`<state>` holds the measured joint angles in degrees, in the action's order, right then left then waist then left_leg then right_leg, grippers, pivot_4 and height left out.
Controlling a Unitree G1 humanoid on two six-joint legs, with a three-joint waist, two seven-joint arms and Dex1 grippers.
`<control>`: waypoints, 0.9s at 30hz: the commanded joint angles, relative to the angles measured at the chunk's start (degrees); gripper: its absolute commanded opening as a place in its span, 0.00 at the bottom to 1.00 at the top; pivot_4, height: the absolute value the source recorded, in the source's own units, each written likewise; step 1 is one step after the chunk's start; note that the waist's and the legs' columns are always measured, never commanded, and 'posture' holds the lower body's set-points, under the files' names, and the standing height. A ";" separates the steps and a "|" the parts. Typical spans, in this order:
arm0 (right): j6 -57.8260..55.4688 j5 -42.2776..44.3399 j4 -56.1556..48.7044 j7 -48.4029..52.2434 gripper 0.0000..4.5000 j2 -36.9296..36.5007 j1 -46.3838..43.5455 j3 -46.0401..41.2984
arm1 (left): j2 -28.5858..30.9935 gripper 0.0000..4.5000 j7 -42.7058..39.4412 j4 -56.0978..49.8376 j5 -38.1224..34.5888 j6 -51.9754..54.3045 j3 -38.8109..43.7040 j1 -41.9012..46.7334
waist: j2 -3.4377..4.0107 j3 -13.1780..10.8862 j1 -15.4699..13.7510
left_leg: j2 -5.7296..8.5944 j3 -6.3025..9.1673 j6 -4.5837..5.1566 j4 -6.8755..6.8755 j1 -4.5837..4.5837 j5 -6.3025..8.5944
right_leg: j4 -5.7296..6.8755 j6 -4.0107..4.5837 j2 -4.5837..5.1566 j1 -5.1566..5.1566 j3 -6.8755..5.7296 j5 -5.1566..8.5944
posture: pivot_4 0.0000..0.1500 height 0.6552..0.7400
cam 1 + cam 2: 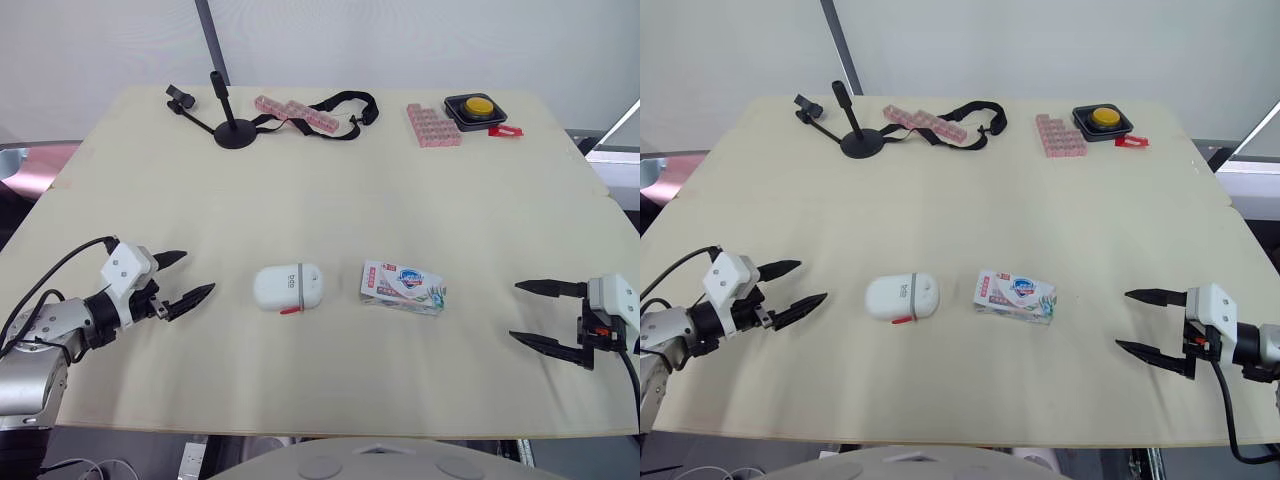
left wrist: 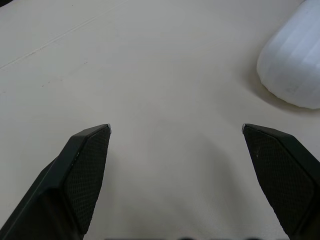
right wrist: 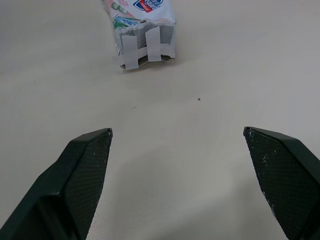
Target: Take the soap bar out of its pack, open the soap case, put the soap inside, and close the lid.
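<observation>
Bench point(image 1: 330, 200), pale top, contents left to right.

1. Left fingers point(image 1: 190, 298): black pair, spread wide apart, holding nothing, low over the bench at its near left; tips turned toward the soap case.
2. Soap case point(image 1: 288, 286): white, rounded, lid shut, small red tab on its near edge; lies flat near the middle of the bench, apart from the left fingers.
3. Soap pack point(image 1: 403, 287): printed wrapper, lying flat just right of the case, not touching it; the end facing right is closed with tape strips.
4. Right fingers point(image 1: 550, 288): black pair, spread wide apart, holding nothing, near right edge, well apart from the pack.

Back row: black stand point(image 1: 232, 130), pink strip point(image 1: 300, 113), black strap point(image 1: 345, 100), pink block point(image 1: 432, 125), yellow button point(image 1: 479, 104) in a black box.
</observation>
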<state>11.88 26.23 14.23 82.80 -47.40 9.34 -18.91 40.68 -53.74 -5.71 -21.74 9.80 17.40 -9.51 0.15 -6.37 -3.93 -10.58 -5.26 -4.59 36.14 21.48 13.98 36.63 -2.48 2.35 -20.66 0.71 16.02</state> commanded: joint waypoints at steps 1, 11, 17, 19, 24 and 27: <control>-1.09 0.29 -1.65 -0.41 1.00 -1.41 -0.85 -0.53 | 1.02 0.99 -0.46 0.45 0.19 -1.49 0.26 1.80 | 0.00 0.00 -0.03 | 0.00 0.00 0.00 0.00 0.00 0.00 | 0.00 0.00 0.00 0.00 0.00 0.00 | 1.00 1.00; -2.68 0.51 -1.80 -0.58 1.00 -2.54 -1.58 -1.13 | 0.62 0.99 -4.65 2.84 -2.19 -0.92 -0.32 5.08 | 0.01 0.01 -0.18 | 0.00 0.00 0.04 0.10 0.05 -0.02 | 0.28 0.18 0.01 -0.12 -0.03 0.11 | 1.00 1.00; -5.44 1.12 -3.87 -0.61 1.00 -4.01 -3.29 -0.76 | 0.98 0.99 -6.23 2.42 -3.70 -0.27 0.14 8.16 | 0.02 0.00 -0.35 | -0.01 -0.01 0.05 0.13 0.04 -0.02 | 0.39 0.28 0.02 -0.14 -0.05 0.16 | 1.00 1.00; -9.11 1.89 -7.38 -0.46 1.00 -5.68 -4.96 0.21 | 1.56 0.99 -7.49 -0.94 -6.48 2.07 -0.15 10.80 | 0.02 -0.01 -0.47 | -0.01 0.00 0.05 0.18 0.06 -0.03 | 0.47 0.40 0.02 -0.18 -0.04 0.23 | 1.00 1.00; -17.63 2.55 -17.44 -1.75 1.00 -8.16 -8.27 3.59 | 2.61 0.99 -10.07 -10.18 -10.82 7.94 -4.58 13.98 | 0.04 0.01 -0.48 | -0.02 -0.01 0.08 0.23 0.02 -0.06 | 0.64 0.35 0.02 -0.22 0.00 0.20 | 1.00 1.00; -22.21 0.62 -23.70 -4.99 1.00 -8.16 -10.58 8.01 | 2.45 0.99 -11.96 -13.48 -12.04 10.10 -9.07 15.34 | 0.05 0.01 -0.54 | -0.01 -0.01 0.07 0.18 0.07 -0.06 | 0.65 0.33 -0.02 -0.29 -0.01 0.20 | 1.00 1.00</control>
<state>-8.13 27.16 -5.68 79.35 -54.91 -0.15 -12.09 42.60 -64.37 -16.23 -32.17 19.18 10.04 5.07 0.20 -6.36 -4.47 -10.59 -5.27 -4.54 36.30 21.58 13.91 37.27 -2.15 2.31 -20.98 0.70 16.21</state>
